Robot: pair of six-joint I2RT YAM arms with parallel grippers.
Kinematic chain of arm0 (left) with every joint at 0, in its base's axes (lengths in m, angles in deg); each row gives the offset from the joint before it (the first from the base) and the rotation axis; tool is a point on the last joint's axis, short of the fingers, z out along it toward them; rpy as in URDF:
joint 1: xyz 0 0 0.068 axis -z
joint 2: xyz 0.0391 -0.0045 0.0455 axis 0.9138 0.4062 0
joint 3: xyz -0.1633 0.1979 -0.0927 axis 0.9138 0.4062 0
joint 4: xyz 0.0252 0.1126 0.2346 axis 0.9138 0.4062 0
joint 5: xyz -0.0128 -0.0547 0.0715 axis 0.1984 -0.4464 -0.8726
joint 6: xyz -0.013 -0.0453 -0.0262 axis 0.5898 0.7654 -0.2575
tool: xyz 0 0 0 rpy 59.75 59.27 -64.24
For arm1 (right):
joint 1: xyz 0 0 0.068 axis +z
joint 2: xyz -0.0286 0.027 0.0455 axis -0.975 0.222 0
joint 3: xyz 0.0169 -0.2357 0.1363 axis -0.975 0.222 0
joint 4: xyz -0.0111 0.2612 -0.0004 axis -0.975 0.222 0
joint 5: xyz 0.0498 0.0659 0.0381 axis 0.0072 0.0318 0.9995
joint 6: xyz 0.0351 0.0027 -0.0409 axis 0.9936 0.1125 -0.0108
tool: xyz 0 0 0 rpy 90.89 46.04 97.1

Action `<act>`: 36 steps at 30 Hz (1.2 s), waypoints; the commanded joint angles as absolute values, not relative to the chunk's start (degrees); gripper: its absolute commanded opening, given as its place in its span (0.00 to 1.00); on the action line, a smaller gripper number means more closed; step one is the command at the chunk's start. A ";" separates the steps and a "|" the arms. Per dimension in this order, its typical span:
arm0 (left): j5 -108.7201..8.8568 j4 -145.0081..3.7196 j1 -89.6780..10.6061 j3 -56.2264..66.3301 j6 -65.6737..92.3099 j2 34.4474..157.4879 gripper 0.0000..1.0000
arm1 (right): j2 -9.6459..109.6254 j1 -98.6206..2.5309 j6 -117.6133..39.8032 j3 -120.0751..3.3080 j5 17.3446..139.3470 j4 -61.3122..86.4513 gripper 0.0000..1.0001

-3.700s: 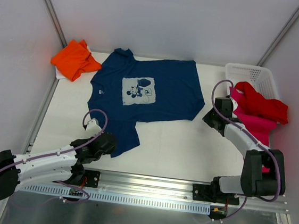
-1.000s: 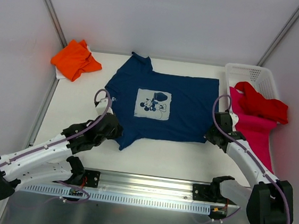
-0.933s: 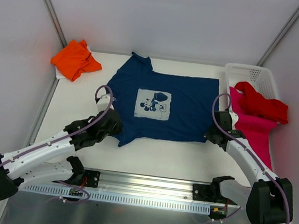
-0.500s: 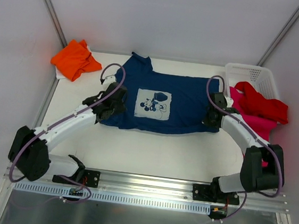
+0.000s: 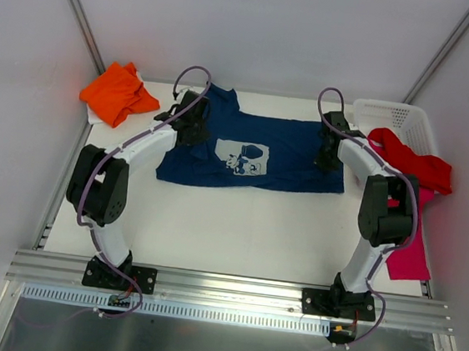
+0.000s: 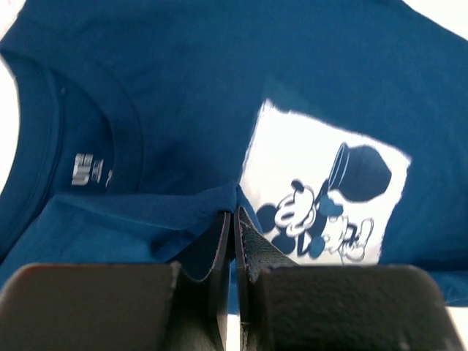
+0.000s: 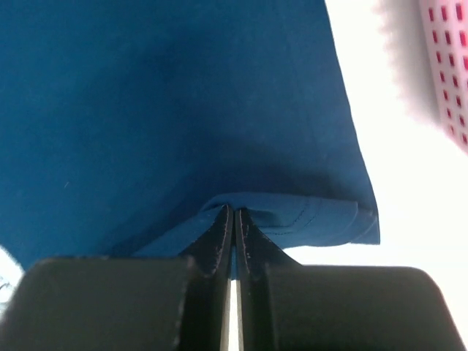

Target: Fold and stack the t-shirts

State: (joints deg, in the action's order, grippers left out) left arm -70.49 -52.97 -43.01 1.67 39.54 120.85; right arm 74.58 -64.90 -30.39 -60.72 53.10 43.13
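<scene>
At the far left corner of the worktop (image 5: 237, 226) the orange tee (image 5: 117, 92) lies bunched, close beside the left arm. Next along the far edge, the left claw (image 6: 232, 217) is closed on a thin fold of the navy tee (image 5: 291, 156), just beside the collar and near the pale print (image 5: 241, 156). The navy tee lies across the far middle of the worktop, its near part doubled over the rest. At its right end the right claw (image 7: 234, 213) is pinched shut on the hem. Near it the basket (image 5: 388, 108) sits at the far right corner. The red tee (image 5: 416, 165) is draped over its rim, and the pink tee (image 5: 409, 252) trails down the right edge. The cloth looks light, limp and without stiffness, so it should sag between the two pinches and wrinkle easily. A thin single-layer pinch may slip. The hem, side seams and shoulders look like the surest holds, taken at matching points on both sides so the fold lands square.
</scene>
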 commanded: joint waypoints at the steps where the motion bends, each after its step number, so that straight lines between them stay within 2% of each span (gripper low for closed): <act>1: -67.95 -53.77 -44.41 -2.84 37.69 124.08 0.00 | 77.54 -66.18 -32.10 -64.83 53.39 45.72 0.00; 16: -67.33 -54.22 -47.31 -9.78 36.54 133.85 0.00 | 86.50 -68.56 -32.01 -71.87 55.24 45.64 0.00; 36: -69.00 -55.09 -51.09 -15.15 38.21 139.30 0.00 | 90.29 -70.23 -31.31 -75.91 56.29 45.64 0.01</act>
State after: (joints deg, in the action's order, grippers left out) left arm -67.84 -53.86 -50.11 -12.75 38.21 138.56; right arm 89.55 -69.49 -31.39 -74.14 55.87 44.53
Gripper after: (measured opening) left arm 0.009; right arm 0.012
